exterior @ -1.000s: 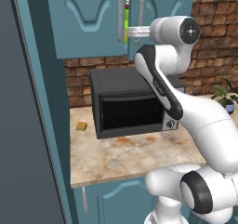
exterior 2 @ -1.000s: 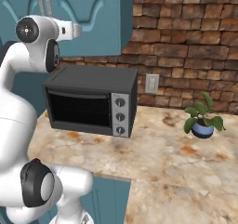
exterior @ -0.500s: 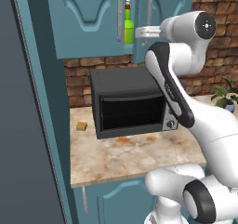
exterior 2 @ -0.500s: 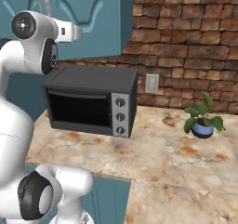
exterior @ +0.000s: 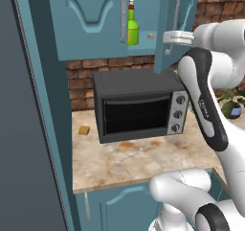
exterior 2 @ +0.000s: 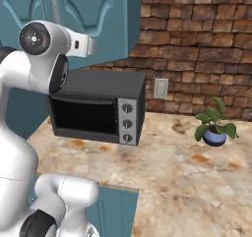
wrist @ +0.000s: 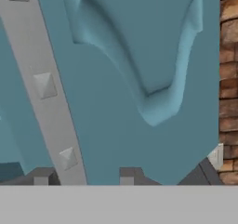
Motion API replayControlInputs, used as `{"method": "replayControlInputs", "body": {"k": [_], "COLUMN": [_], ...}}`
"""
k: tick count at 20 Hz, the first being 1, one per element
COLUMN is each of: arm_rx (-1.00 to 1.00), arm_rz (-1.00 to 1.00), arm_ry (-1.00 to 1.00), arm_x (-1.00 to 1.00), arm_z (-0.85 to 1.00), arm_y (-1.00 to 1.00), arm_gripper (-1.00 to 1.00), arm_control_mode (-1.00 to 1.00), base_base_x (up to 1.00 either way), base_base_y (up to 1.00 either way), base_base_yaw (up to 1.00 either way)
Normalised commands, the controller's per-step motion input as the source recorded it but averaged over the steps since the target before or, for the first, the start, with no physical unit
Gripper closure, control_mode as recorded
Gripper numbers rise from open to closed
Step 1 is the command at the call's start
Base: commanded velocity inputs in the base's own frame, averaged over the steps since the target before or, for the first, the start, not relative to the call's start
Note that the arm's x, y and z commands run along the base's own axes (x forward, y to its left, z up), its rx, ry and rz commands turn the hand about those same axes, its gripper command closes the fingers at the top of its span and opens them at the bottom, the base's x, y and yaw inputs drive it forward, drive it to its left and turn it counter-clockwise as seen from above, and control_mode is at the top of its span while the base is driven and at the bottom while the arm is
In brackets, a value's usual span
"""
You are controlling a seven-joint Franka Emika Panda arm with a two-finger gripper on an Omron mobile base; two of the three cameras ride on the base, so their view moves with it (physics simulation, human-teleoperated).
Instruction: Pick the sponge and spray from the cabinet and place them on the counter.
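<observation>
The teal cabinet (exterior: 91, 19) hangs above the counter (exterior: 110, 163), its right door (exterior: 165, 28) swung partly out. In the gap stands the green spray (exterior: 133, 26) with its white-and-red top, on the shelf beside a tiny pale tan cube (exterior: 150, 35). The sponge is hidden. My gripper (wrist: 86, 176) is open around the right door's long silver handle (wrist: 46, 88), which runs between the two fingertips. From the left base, my hand (exterior: 174, 37) reaches the door's edge. From the right base, the hand (exterior 2: 83, 45) sits against the door (exterior 2: 113, 19).
A black microwave (exterior: 139, 105) stands on the counter under the cabinet. A small orange-tan block (exterior: 84, 129) lies to its left. A potted plant (exterior 2: 214, 128) sits at the right by the brick wall. A tall dark panel (exterior: 24, 129) borders the left side.
My arm has drawn the right cabinet door further open, moving rightward in the left base view. The gap has widened and shows more of the spray.
</observation>
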Motion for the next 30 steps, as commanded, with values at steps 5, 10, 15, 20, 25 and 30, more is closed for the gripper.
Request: {"method": "replayControlInputs", "body": {"k": [5,10,15,20,25,30], "arm_rx": [0.15,0.12,0.06,0.03,0.06,0.03], "arm_rz": [0.03,0.04,0.04,0.01,0.02,0.03], "arm_ry": [0.0,0.0,0.01,0.04,0.02,0.01], "arm_x": [-0.44,-0.06,0.0,0.0,0.0,0.0], "arm_z": [0.0,0.0,-0.06,-0.14,-0.13,-0.17], "arm_y": [-0.96,-0.51,-0.18,-0.07,-0.26,-0.08], "arm_gripper": [1.0,1.0,1.0,1.0,1.0,-1.0], "arm_control_mode": [-1.0,-1.0,-1.0,-1.0,-1.0,-1.0], "base_base_x": [0.0,0.0,0.0,0.0,0.0,0.0], "base_base_y": [0.0,0.0,0.0,0.0,0.0,0.0], "base_base_yaw": [0.0,0.0,0.0,0.0,0.0,0.0]}}
